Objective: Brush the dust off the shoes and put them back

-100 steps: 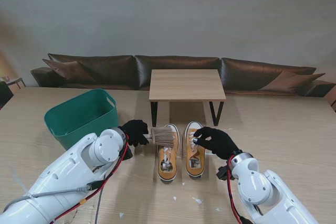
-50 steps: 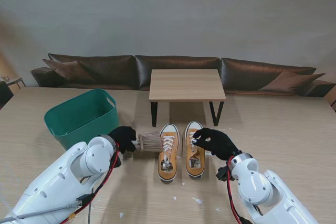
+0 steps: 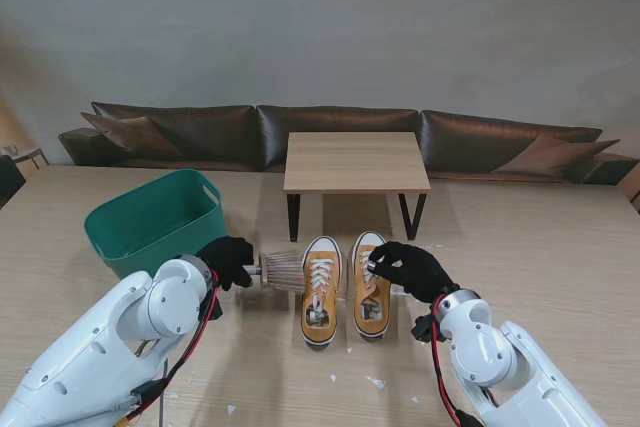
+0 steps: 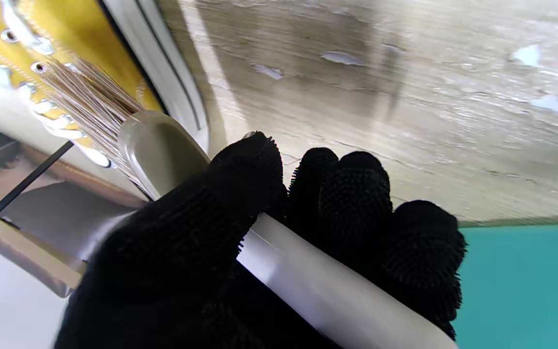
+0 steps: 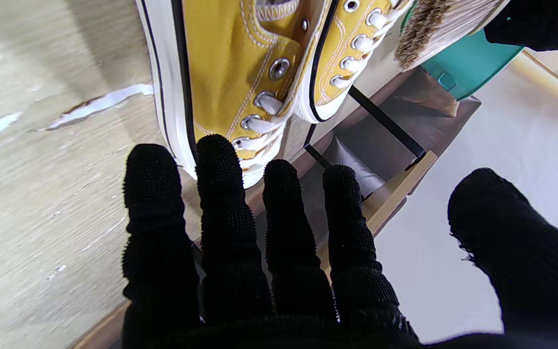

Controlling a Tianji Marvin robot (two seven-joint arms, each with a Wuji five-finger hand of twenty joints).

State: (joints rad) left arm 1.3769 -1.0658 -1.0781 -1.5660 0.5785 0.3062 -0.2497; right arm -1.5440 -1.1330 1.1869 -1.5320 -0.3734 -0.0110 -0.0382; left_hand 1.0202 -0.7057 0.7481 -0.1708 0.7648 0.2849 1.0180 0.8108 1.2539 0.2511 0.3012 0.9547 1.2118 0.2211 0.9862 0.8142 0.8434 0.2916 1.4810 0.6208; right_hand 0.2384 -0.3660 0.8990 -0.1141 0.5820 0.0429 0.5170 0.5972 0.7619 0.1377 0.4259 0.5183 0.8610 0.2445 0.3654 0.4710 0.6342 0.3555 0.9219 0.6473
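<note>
Brushing step: left hand (image 3: 228,260) grips the pale-handled bristle brush (image 3: 283,269) beside the yellow canvas shoes (image 3: 344,285); right hand (image 3: 408,269) is spread, empty; next sweep needs bristles across the laces.

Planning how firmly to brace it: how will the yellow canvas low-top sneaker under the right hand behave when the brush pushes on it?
The yellow canvas low-top sneaker probably slides easily: it looks light and sits flat on smooth wood. Its canvas upper likely dents under bristles, while the white rubber sole should stay stiff. Tipping seems unlikely given the wide sole, and the right hand appears to hover over it.
</note>
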